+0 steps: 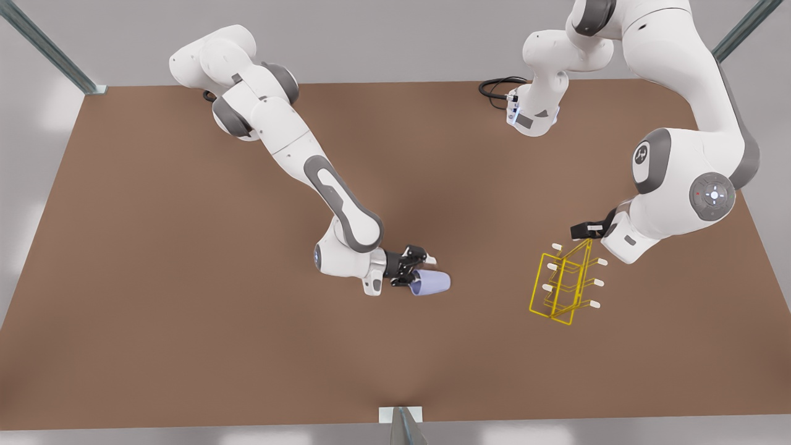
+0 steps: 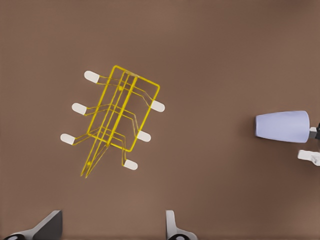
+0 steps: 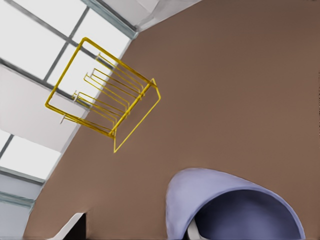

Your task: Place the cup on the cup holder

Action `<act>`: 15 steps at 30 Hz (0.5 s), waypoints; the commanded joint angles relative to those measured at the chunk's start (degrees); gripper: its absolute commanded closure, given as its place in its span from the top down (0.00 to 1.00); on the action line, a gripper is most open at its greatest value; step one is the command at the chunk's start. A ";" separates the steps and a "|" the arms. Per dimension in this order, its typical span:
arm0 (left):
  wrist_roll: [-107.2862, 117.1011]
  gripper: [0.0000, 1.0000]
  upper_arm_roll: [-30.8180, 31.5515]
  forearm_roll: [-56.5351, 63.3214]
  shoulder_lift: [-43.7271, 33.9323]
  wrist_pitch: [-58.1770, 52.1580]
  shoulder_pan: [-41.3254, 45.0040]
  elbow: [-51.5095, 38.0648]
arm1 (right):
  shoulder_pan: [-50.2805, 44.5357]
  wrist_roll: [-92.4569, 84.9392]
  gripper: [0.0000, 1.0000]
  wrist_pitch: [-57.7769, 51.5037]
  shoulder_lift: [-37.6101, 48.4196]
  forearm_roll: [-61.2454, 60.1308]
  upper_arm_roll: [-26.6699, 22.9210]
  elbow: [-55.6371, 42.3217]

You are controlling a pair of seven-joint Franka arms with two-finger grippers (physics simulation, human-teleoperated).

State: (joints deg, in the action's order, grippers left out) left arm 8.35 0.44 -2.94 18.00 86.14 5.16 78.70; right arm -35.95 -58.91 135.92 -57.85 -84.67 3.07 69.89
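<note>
Lavender cup (image 1: pixel 431 283) lies sideways at my open right pincer (image 1: pixel 413 270), one finger inside its mouth, mid-desk (image 1: pixel 185 278). At three o'clock from it in the front view, well apart, stands the yellow wire cup holder (image 1: pixel 565 285). My left pincer (image 2: pixel 112 227) hovers above the rack, fingers spread, waiting. I judge the carry needs the cup's mouth lined up with one white-tipped peg (image 1: pixel 595 304), approached slowly along that peg's axis.
</note>
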 commanded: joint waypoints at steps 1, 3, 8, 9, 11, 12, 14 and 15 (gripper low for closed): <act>0.00 1.00 0.00 0.04 -0.07 -0.01 -0.07 -0.03 | 0.18 -18.61 1.00 0.04 0.46 0.03 0.00 0.95; 0.00 1.00 0.00 0.12 -0.07 -0.01 -0.15 -0.03 | 1.05 -18.61 1.00 -0.04 1.25 0.91 0.00 3.77; 0.00 1.00 0.00 0.04 -0.07 -0.01 -0.07 -0.03 | 6.41 -18.34 1.00 -6.10 2.83 5.30 0.00 5.26; 0.00 1.00 0.00 0.04 -0.07 -0.01 -0.07 -0.03 | 9.65 -18.34 1.00 -10.93 3.27 9.50 0.00 5.17; 3.33 1.00 0.09 0.12 -0.07 -0.10 1.69 -0.03 | 16.17 -18.17 1.00 -21.66 5.12 18.74 -0.44 5.17; 14.83 1.00 0.09 0.39 -0.07 -0.10 5.37 -0.03 | 20.64 -17.82 1.00 -29.12 6.44 26.21 -0.53 4.82; 44.28 1.00 0.17 1.18 3.88 1.92 16.71 -0.30 | 32.60 -5.97 1.00 -53.02 14.77 46.50 -1.84 4.29; 57.55 1.00 0.17 1.44 7.40 6.66 20.93 -0.30 | 33.49 14.83 1.00 -65.07 22.60 57.67 -4.56 3.15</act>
State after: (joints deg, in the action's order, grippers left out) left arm 17.22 0.57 -2.19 23.96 88.05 22.97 78.46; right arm -4.91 -65.53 105.57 -38.42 -48.37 -0.43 73.70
